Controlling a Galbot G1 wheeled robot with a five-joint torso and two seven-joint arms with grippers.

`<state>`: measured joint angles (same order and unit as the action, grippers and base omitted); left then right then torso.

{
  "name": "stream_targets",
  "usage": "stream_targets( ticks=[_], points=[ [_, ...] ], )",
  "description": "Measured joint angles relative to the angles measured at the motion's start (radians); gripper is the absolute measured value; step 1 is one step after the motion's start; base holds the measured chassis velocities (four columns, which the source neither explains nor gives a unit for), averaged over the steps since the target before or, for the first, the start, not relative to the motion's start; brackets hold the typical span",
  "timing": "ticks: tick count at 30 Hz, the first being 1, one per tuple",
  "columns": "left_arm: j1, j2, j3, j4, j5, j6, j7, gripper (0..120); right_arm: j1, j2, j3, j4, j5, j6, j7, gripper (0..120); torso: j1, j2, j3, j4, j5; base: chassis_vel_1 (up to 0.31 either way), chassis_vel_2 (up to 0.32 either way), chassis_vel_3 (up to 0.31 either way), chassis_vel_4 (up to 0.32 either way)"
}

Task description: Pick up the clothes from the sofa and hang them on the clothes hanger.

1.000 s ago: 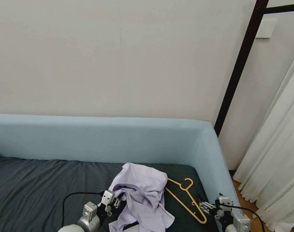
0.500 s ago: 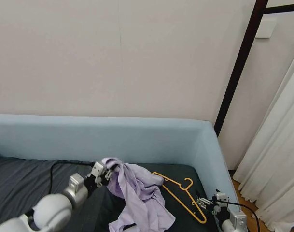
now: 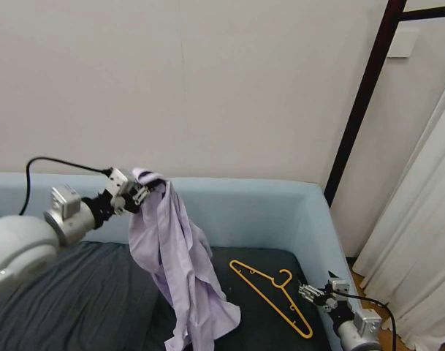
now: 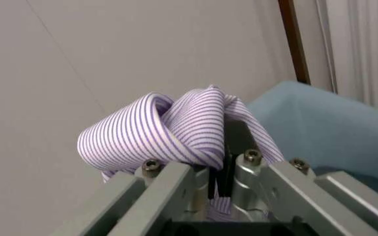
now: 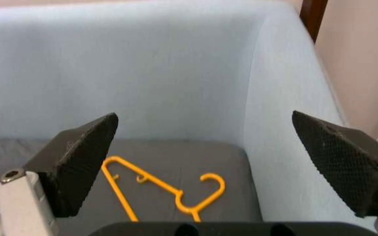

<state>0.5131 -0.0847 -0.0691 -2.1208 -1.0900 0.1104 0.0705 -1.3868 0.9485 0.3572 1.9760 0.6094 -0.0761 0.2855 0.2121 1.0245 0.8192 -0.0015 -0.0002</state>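
While the left end effector (image 3: 139,194), clamped on the striped shirt (image 3: 175,263), held it dangling above the sofa (image 3: 237,208) seat, the pick-up looked done; next, the wide-open right end effector (image 3: 307,291) would need the orange hanger (image 3: 269,287) on that seat.

Three views: one high and wide, two close at the wrists.

The sofa (image 3: 229,208) is seen by the head camera from high and well back, facing forward and slightly down onto the backrest corner and the wall (image 3: 207,88) behind. The left wrist view is taken from just behind the left hand (image 4: 222,169), along its fingers, very near the striped shirt (image 4: 175,128) clamped there, and is turned towards the wall. The right wrist view is taken low over the seat, between the spread pads of the right hand (image 5: 205,157), towards the same corner; the orange hanger (image 5: 181,197) and backrest are shared with the head view.
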Motion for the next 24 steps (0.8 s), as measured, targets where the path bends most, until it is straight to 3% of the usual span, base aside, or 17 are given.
stream_targets(
  ticks=[9,13,15,19,20,23,24],
  points=[
    [-0.118,0.062,-0.013,0.061,-0.045,-0.062,0.148,0,-0.007,0.022,0.025,0.029,0.011,0.010,-0.006,100,0.000,0.000,0.000,0.0001,0.0000,0.000,0.000,0.000,0.000],
    [-0.163,0.059,-0.017,0.128,-0.039,-0.175,0.291,0,-0.017,0.054,0.042,0.041,0.008,0.016,-0.009,100,0.000,0.000,0.000,-0.0001,-0.0002,0.000,0.000,0.000,0.000],
    [-0.183,0.052,-0.017,0.144,-0.045,-0.188,0.308,0,-0.018,0.059,0.046,0.045,0.009,0.016,-0.009,100,0.000,0.000,0.000,0.0000,0.0000,0.000,0.000,0.000,0.000],
    [-0.412,-0.036,0.088,0.250,-0.111,-0.204,0.412,0,-0.030,0.079,0.064,0.059,0.009,0.016,-0.007,100,0.000,0.000,0.000,0.0006,-0.0001,0.000,0.000,0.000,0.000],
    [-0.412,-0.036,0.088,0.250,-0.111,-0.204,0.412,0,-0.030,0.079,0.064,0.059,0.009,0.016,-0.007,100,0.000,0.000,0.000,0.0006,-0.0001,0.000,0.000,0.000,0.000],
    [-0.734,-0.142,0.350,0.312,-0.163,-0.205,0.508,0,-0.054,0.100,0.085,0.067,0.007,0.016,-0.005,100,0.000,0.000,0.000,-0.0002,0.0000,0.000,0.000,0.000,0.000],
    [-0.734,-0.142,0.350,0.312,-0.163,-0.205,0.508,0,-0.054,0.100,0.085,0.067,0.007,0.016,-0.005,100,0.000,0.000,0.000,-0.0002,0.0000,0.000,0.000,0.000,0.000]
  ],
)
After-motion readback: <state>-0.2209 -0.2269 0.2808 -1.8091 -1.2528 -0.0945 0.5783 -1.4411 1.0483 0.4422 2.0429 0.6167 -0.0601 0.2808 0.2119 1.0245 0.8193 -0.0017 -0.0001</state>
